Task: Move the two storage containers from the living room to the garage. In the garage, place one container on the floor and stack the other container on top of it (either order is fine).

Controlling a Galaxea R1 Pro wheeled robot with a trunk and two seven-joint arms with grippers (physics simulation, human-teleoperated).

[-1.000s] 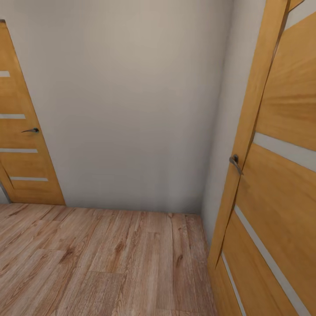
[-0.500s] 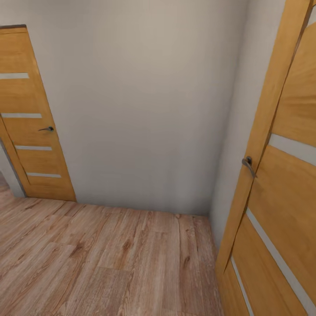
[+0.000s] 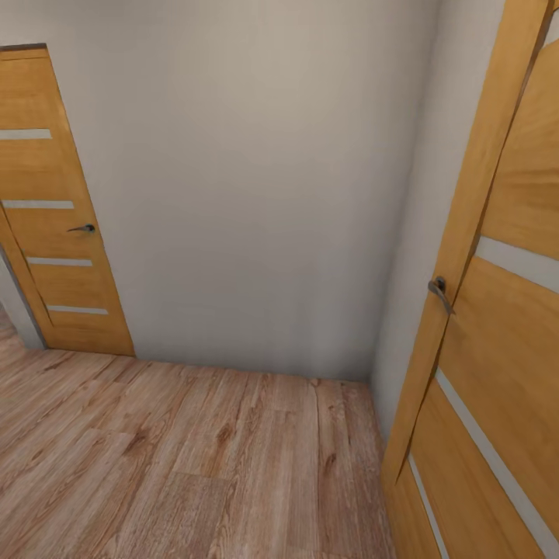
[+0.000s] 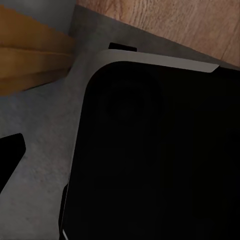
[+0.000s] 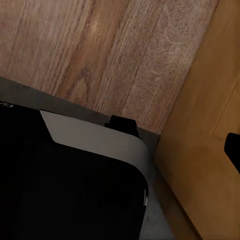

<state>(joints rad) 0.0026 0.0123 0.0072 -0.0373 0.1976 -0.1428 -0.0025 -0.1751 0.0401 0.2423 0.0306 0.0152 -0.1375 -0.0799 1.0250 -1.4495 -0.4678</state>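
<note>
Claw state on both arms we cannot tell: left wrist view gives a dark fingertip [image 4: 10, 152] at the frame edge over the robot's black base [image 4: 160, 150], right wrist view gives one dark tip [image 5: 233, 149] beside a wooden door [image 5: 200, 150]. Nothing seen held. Storage containers are out of sight from this corner; we judge them light, stiff, thin-walled, best taken by the rim on the long sides. Head view: pale wall [image 3: 248, 178] dead ahead, slatted door [image 3: 54, 217] at left, open door [image 3: 497, 310] close at right with handle [image 3: 439, 291] sticking out, probably tight. Free wood-plank floor [image 3: 171, 458] lies leftward.
</note>
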